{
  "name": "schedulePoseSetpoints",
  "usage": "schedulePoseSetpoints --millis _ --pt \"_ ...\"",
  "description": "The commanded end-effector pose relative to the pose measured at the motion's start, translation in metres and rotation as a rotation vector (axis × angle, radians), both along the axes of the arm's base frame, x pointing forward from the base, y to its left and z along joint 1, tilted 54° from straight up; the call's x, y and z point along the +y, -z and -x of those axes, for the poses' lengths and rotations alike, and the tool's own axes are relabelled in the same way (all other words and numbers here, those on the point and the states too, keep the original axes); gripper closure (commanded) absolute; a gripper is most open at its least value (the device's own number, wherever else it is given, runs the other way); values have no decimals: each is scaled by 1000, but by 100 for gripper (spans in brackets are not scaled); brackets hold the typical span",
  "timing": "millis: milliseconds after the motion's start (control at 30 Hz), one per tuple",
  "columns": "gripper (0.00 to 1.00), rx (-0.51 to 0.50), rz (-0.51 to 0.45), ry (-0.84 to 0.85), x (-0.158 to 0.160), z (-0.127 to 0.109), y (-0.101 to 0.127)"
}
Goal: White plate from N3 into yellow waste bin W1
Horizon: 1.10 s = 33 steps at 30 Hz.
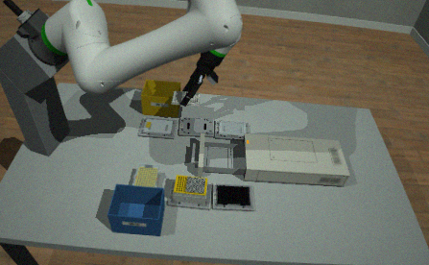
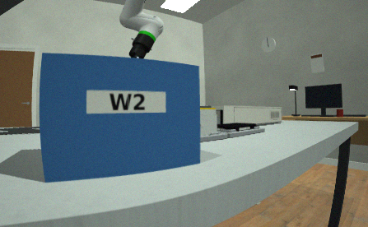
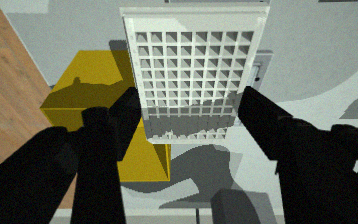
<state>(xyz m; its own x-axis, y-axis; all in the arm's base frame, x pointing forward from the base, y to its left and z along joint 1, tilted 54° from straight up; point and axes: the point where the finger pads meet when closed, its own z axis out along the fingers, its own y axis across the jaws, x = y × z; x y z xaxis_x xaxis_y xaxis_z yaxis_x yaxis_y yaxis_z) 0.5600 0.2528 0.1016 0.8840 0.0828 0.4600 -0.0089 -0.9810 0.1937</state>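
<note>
My gripper [image 3: 189, 101] is shut on the white plate [image 3: 192, 70], a white grid of small wells, and holds it in the air. In the top view the gripper [image 1: 186, 100] hangs just right of the yellow bin W1 [image 1: 160, 98], with the plate [image 1: 179, 98] at the bin's right edge. In the wrist view the yellow bin [image 3: 105, 115] lies below and to the left of the plate, open side up. The exterior view shows only the arm's wrist [image 2: 142, 44] above the blue bin.
A row of nests [image 1: 197, 127] lies in front of the yellow bin. A blue bin W2 [image 1: 137, 209], a yellow plate [image 1: 190, 185], a black plate [image 1: 233, 196], an open frame [image 1: 215, 156] and a long beige box [image 1: 297, 159] stand nearer the front.
</note>
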Motion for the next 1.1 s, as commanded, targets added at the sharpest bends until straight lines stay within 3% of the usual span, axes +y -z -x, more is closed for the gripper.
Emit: schedulePoseSetpoints --millis 0,1067 --pt "90 -1 -1 -1 3 3 4" --pt "90 -1 -1 -1 36 40 60"
